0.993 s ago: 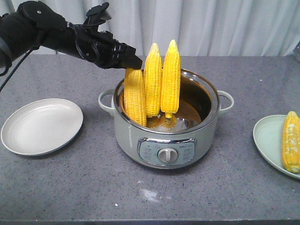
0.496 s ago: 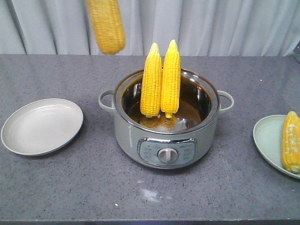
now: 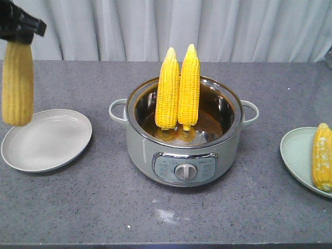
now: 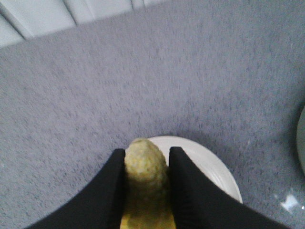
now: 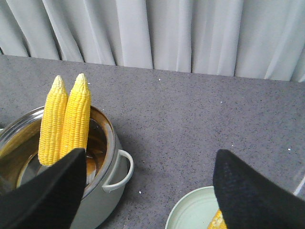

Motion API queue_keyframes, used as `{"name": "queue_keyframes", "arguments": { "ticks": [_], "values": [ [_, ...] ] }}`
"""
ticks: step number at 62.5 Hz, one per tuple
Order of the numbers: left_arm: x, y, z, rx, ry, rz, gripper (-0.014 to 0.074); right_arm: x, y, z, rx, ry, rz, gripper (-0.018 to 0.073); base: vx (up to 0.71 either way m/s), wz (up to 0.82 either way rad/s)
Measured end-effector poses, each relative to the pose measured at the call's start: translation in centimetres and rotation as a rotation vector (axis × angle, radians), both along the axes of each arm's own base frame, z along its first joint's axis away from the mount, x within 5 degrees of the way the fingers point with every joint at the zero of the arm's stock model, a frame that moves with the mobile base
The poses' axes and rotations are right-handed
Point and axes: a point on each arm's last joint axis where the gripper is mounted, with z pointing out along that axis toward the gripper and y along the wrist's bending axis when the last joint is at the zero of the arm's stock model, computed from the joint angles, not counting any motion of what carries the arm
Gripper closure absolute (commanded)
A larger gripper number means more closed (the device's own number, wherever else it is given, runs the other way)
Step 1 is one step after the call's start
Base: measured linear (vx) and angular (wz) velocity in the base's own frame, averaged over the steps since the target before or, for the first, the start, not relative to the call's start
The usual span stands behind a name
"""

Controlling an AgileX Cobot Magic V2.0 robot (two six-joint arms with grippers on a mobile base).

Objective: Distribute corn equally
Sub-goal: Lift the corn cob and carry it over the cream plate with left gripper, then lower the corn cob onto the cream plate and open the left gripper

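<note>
- Over the left part of the white plate [image 3: 52, 142], the held cob [image 3: 17, 83] hangs upright and clear of the dish. The left gripper [image 3: 19, 32] pinches its top end, one black finger pressed on either side.
- A cob like this looks stiff, fairly heavy and knobbly, and its kernels may be slick. Held by one end it can swing or slip, so a grasp across the thick middle would be steadier.
- To its right, two cobs [image 3: 178, 88] stand tip-up, touching each other, in the electric pot [image 3: 184, 166] at the table's middle.
- At the far right, a paler cob [image 3: 322, 155] lies on the green plate [image 3: 295, 153].
- The right gripper [image 5: 150, 160] hovers with fingers spread wide, holding nothing, above the grey table [image 5: 190, 119] between the pot and the green plate.
</note>
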Motion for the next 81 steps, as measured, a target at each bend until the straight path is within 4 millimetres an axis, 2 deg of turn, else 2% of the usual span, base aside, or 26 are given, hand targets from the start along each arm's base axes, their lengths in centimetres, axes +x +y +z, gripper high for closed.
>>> {"name": "queue_keyframes", "arguments": {
  "ticks": [5, 12, 17, 27, 41, 60, 81],
  "values": [
    [1.1, -0.1, -3.4, 0.015, 0.101, 0.002, 0.0605, 0.0, 0.0, 0.0, 0.000, 0.002, 0.002, 0.0032, 0.00, 0.00],
    [2.4, -0.2, -6.6, 0.027, 0.176, 0.003, 0.0605, 0.0, 0.0, 0.0, 0.000, 0.003, 0.002, 0.0032, 0.00, 0.00],
    [3.2, -0.3, -8.0, 0.031, 0.202, 0.003, 0.0605, 0.0, 0.0, 0.0, 0.000, 0.006, 0.004, 0.0032, 0.00, 0.00],
    [4.1, -0.4, -9.5, 0.035, 0.223, 0.003, 0.0605, 0.0, 0.0, 0.0, 0.001, 0.006, 0.005, 0.0032, 0.00, 0.00],
    [4.6, -0.4, -10.7, 0.039, 0.262, 0.003, 0.0603, 0.0, 0.0, -0.1, 0.001, 0.007, 0.005, 0.0032, 0.00, 0.00],
    [4.6, -0.4, -10.8, 0.040, 0.266, 0.002, 0.0584, 0.0, 0.0, -0.1, 0.001, 0.008, 0.006, 0.0032, 0.00, 0.00],
    [4.5, -0.4, -10.8, 0.041, 0.272, 0.002, 0.0488, 0.0, 0.0, -0.1, 0.003, 0.009, 0.005, 0.0032, 0.00, 0.00]
  ]
}}
